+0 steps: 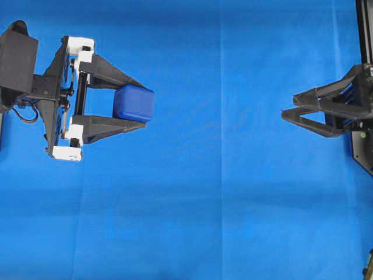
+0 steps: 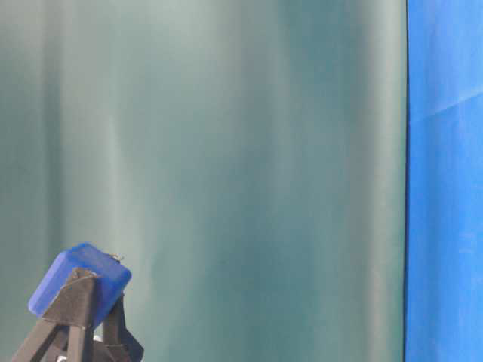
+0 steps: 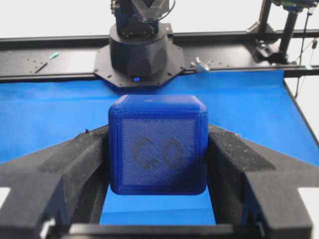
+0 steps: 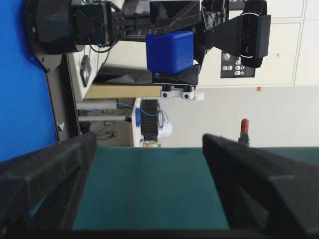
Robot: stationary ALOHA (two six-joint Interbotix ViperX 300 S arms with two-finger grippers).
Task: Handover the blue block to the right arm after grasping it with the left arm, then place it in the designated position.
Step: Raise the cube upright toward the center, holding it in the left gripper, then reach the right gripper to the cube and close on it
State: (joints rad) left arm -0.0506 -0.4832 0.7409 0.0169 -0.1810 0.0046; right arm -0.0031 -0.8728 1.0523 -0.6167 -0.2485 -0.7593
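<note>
Blue block [image 1: 134, 103] clamped btwn left pincer [image 1: 137, 105] tips, right pincer [image 1: 287, 114] (spread) well apart

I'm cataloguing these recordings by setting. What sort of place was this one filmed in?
Probably a robotics lab bench: a blue cloth covers the table, black metal framing carries an arm base, and the right wrist view shows white cabinets and cabling behind.

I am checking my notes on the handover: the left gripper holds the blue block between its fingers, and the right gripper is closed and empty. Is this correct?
Not quite. The left gripper does hold the blue block, but the right gripper is open, not closed. The right wrist view shows its fingers spread wide, nothing between them.
</note>
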